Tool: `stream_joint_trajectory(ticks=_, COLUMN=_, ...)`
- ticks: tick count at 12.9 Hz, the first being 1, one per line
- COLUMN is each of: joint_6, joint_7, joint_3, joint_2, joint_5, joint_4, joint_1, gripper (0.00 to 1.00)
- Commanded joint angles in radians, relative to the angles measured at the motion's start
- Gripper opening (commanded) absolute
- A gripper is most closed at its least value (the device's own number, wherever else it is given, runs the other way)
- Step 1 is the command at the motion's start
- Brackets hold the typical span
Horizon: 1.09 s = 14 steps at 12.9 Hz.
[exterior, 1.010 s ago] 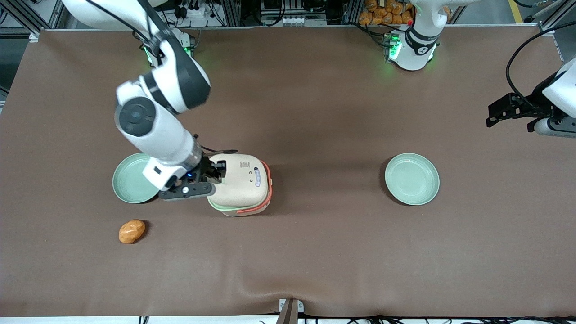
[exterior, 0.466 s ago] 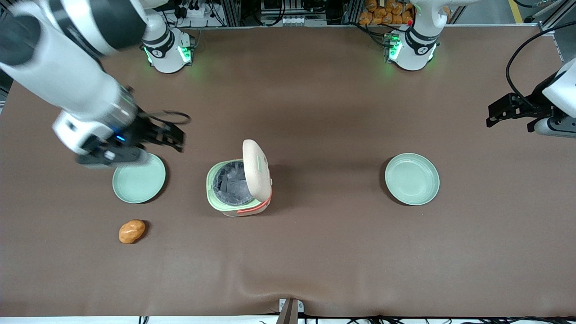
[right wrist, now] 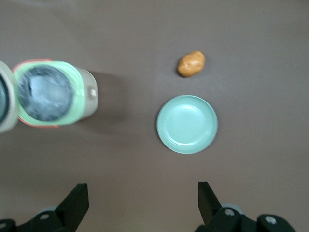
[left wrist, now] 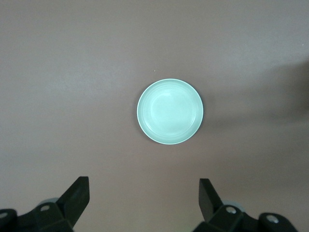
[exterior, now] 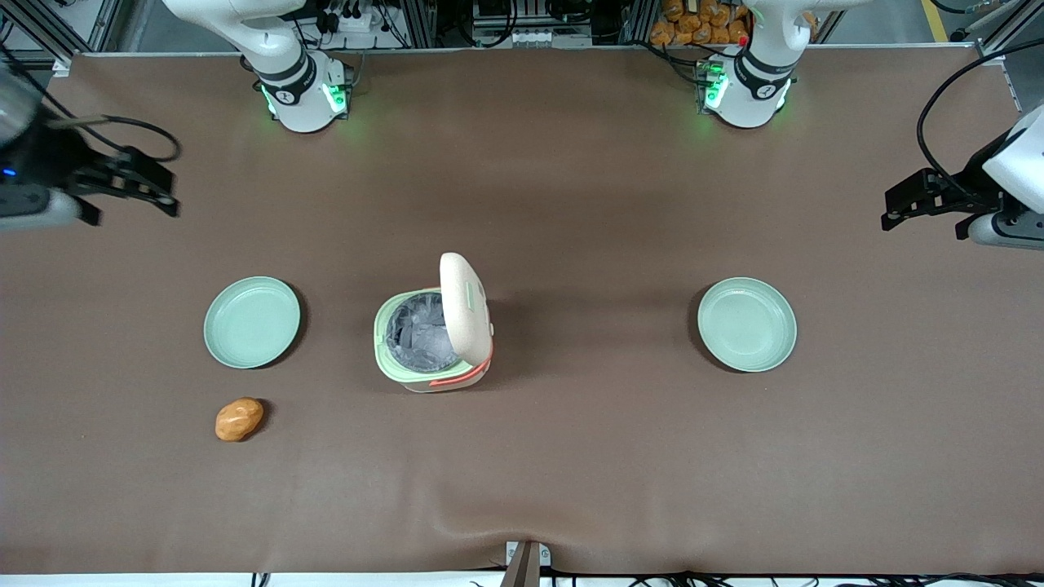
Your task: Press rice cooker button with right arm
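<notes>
The cooker (exterior: 432, 330) stands at the middle of the table (exterior: 571, 456) with its lid (exterior: 465, 306) swung up on edge, the silver pot (exterior: 420, 330) open to view inside the pale green rim. In the wrist view the cooker (right wrist: 53, 94) shows the same: pot bare, lid tipped away to one side. An open lid suggests the button has been pressed and the latch has let go, so the task looks done. The button itself I cannot pick out on the upturned lid.

Toward the working arm's end of the table lies a green plate (exterior: 251, 322), well apart from the cooker, and a potato (exterior: 239, 419) lies nearer the front camera than that plate. A second plate (exterior: 746, 324) sits toward the parked arm's end.

The gripper (exterior: 122, 183) hangs high near the edge of the table at the working arm's end, well apart from the cooker and touching nothing. Its jaws are spread and empty, the two fingers (right wrist: 72, 203) wide apart in the wrist view. Nothing appears left but for the arm to settle clear.
</notes>
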<state>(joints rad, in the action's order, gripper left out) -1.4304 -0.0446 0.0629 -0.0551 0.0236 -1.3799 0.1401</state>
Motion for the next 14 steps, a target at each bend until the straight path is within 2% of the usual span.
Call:
stream_joint_trajectory(ticks=1, joint_6=-0.016, joint_7=-0.081, joint_3=0.063, joint_2=0.083, joint_5=0.015, joint_4=-0.119, joint_1=-0.002, gripper=1.0)
stream_joint_trajectory(ticks=4, joint_6=-0.002, joint_7=-0.097, joint_3=0.084, joint_2=0.145, joint_5=0.004, joint_4=-0.198, joint_1=-0.002, gripper=1.0)
stream_joint_trajectory(ticks=11, joint_6=0.004, joint_7=-0.101, joint_3=0.081, joint_2=0.138, joint_5=-0.008, joint_4=-0.199, joint_1=0.001, gripper=1.0)
stream_joint_trajectory(ticks=14, joint_6=-0.047, joint_7=-0.101, joint_3=0.083, joint_2=0.136, joint_5=-0.011, joint_4=-0.247, joint_1=0.001, gripper=1.0)
